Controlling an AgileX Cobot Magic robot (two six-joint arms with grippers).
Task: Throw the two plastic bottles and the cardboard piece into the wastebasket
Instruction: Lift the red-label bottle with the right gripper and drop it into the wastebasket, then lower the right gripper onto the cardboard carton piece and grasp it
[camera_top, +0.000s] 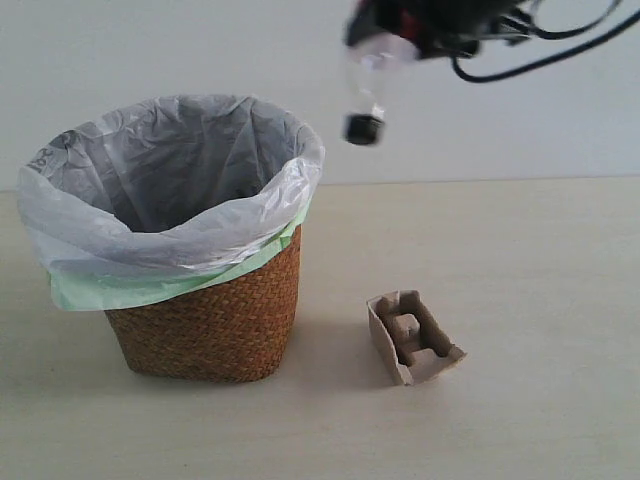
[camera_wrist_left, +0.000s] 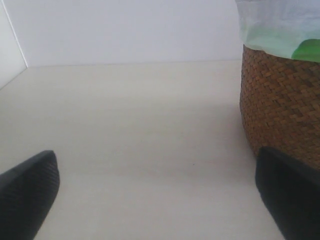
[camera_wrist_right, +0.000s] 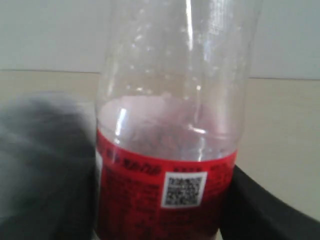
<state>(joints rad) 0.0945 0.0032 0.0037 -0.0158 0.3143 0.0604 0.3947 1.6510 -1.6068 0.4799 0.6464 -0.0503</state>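
Above the wastebasket (camera_top: 210, 330) and just outside its rim, my right claw (camera_top: 415, 25) clamped the black-capped bottle (camera_top: 368, 85) cap-down, mid-carry I judged, needing a shift over the opening before release, while the cardboard piece (camera_top: 412, 336) lay on the desk (camera_top: 540, 260) beside the wastebasket.

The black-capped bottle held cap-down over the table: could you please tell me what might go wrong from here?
The black-capped bottle appears to hang just outside the wastebasket rim; released now, it may hit the table, near the cardboard piece. The left gripper, open beside the wicker wall, could nudge the wastebasket.
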